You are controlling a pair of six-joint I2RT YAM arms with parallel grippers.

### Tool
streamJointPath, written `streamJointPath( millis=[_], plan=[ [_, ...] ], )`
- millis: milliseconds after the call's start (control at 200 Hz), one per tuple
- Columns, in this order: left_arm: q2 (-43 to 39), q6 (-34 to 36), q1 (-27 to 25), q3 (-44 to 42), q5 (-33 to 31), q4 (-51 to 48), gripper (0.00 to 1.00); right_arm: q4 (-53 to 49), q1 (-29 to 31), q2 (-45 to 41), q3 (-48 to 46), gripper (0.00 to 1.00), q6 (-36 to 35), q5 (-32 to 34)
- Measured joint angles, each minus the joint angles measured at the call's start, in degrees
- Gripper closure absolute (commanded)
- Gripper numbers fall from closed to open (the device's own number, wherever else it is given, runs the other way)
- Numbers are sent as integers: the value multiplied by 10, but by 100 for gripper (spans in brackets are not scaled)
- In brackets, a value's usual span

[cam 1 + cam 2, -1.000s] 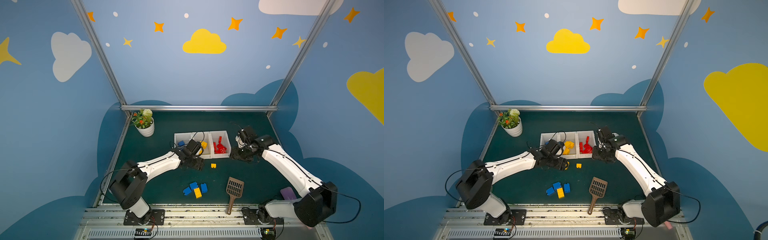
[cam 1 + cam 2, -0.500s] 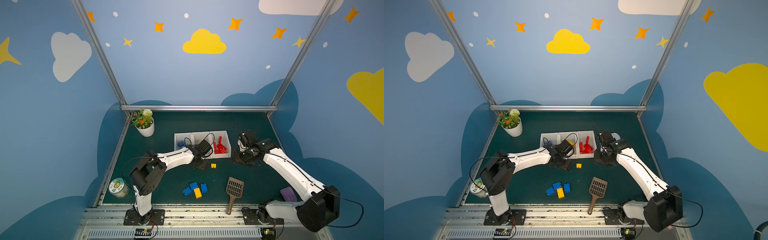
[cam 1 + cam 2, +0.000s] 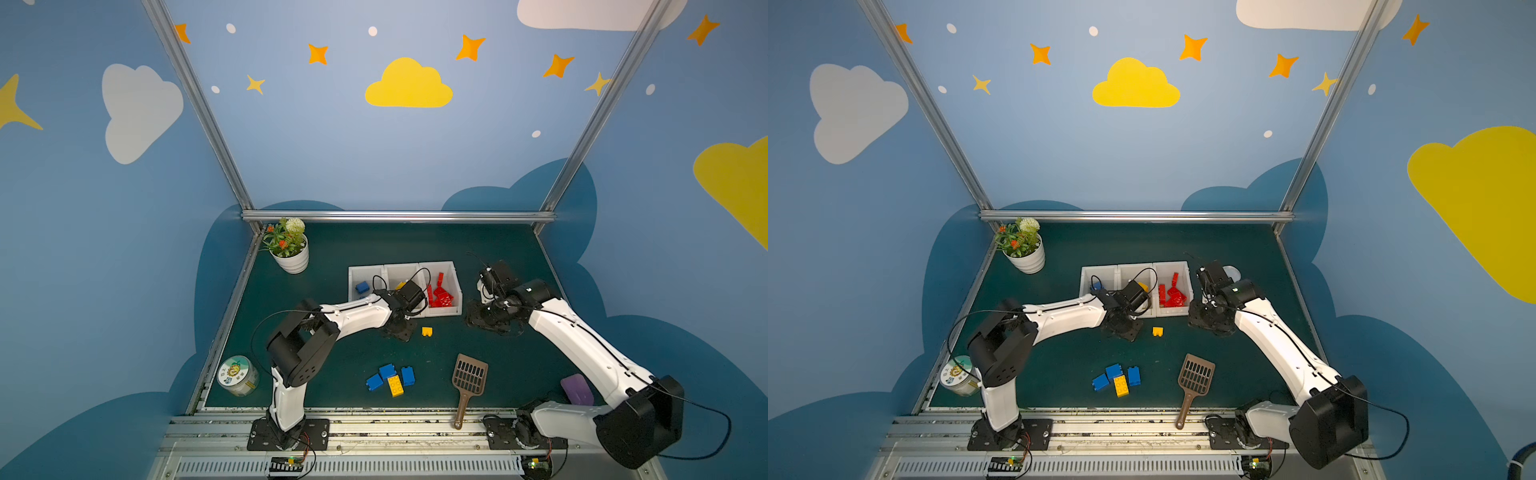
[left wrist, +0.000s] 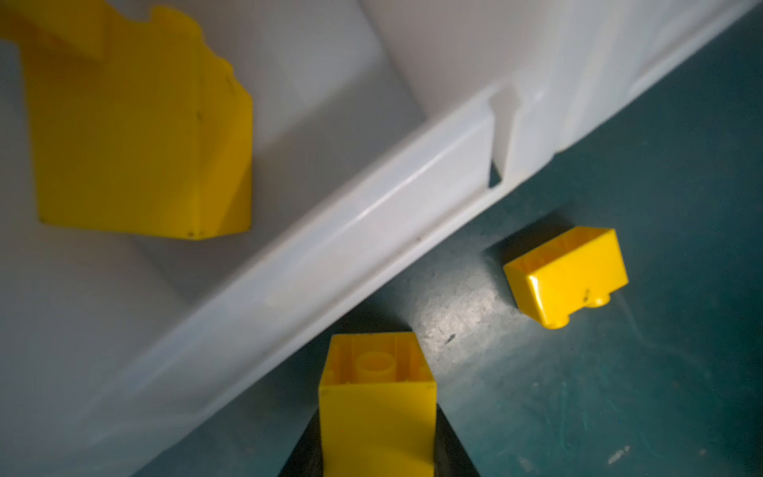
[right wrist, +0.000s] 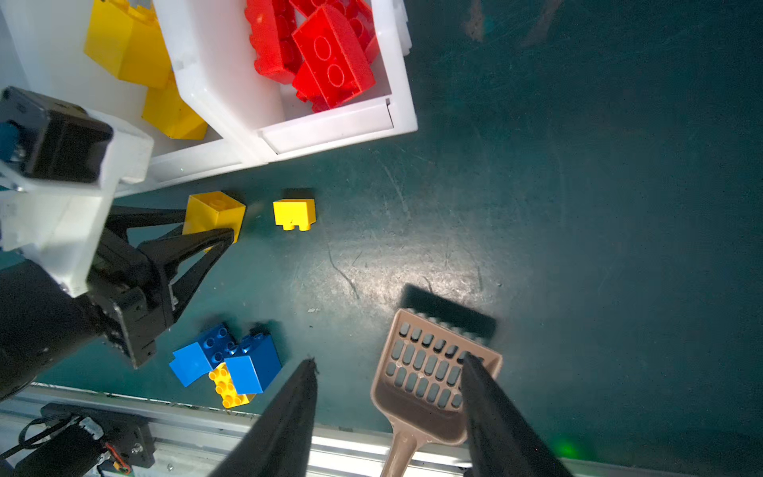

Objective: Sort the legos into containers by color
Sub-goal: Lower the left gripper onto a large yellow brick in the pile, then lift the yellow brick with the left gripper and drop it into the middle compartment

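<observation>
My left gripper [image 4: 377,413] is shut on a yellow lego [image 5: 214,210] that rests on the green mat just in front of the white containers [image 3: 455,309]. In both top views this gripper [image 3: 401,328] [image 3: 1125,330] covers the held brick. A smaller yellow lego [image 3: 427,331] [image 4: 565,276] lies loose beside it. The three bins hold a blue lego [image 3: 362,286], yellow legos [image 5: 128,45] and red legos [image 3: 440,291]. A clump of blue legos [image 3: 388,372] with a yellow one [image 3: 395,385] sits near the front. My right gripper [image 5: 389,359] [image 3: 488,320] hangs open and empty to the right of the red bin.
A brown slotted scoop [image 3: 469,376] lies at the front, below the right gripper in its wrist view. A potted plant [image 3: 291,253] stands at the back left. A round tin [image 3: 237,374] sits at the front left edge, and a purple object [image 3: 575,388] lies front right.
My left gripper has reached right along the bins' front and closed on the yellow lego. The right gripper has drawn slightly back from the red bin, still open.
</observation>
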Motion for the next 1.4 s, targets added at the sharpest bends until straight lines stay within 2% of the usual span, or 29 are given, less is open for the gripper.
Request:
streamJointPath(
  millis=[335,576,806,991,1056,1141,1232,1402],
  plan=[
    [-37,16,-2,9,27,-14,70,-2,0,-5,0,44,2,0],
    [-57,34,30,110,15,-25,69,-2,0,-15,0,44,2,0],
    [15,54,97,231,11,-34,69,-4,0,-23,-5,44,2,0],
    [90,66,123,287,10,-61,68,-7,0,-26,-8,45,6,0],
    [103,68,123,299,10,-71,64,-8,0,-28,-8,45,7,0],
    [111,71,123,309,10,-80,49,-10,0,-30,-8,45,7,0],
    [111,72,123,314,10,-85,39,-12,0,-30,-8,44,7,0],
    [110,70,123,313,2,-88,28,-14,0,-30,-8,44,7,0]
  ],
)
